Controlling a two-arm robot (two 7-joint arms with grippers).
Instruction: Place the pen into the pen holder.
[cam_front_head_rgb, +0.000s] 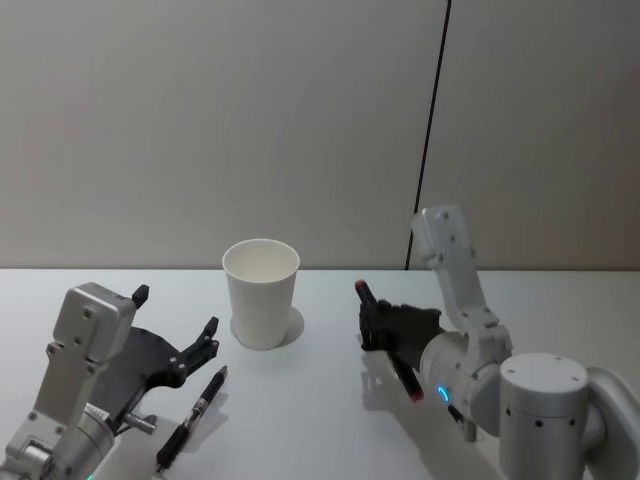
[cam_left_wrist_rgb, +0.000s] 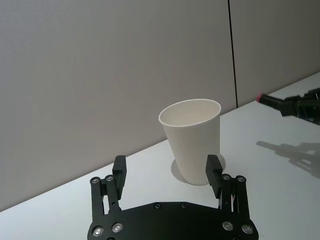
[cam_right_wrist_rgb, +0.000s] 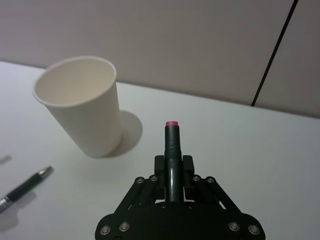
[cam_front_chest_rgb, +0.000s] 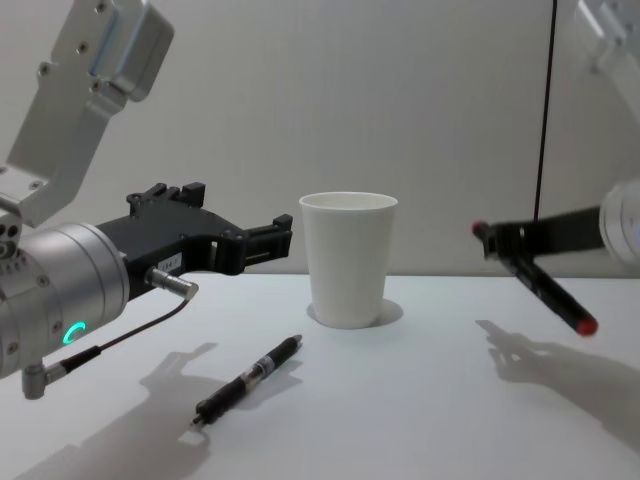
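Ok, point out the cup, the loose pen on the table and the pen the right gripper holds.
cup (cam_front_head_rgb: 262, 310), head view, outer wall.
loose pen (cam_front_chest_rgb: 250, 377), chest view, mid barrel.
held pen (cam_right_wrist_rgb: 171, 143), right wrist view, upper barrel.

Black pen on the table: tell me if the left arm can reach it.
Probably yes. The left claw hangs open above and beside the black pen, which lies flat with nothing against it; the pen holder stands farther off, and the right claw, gripping a red-tipped pen, is clear.
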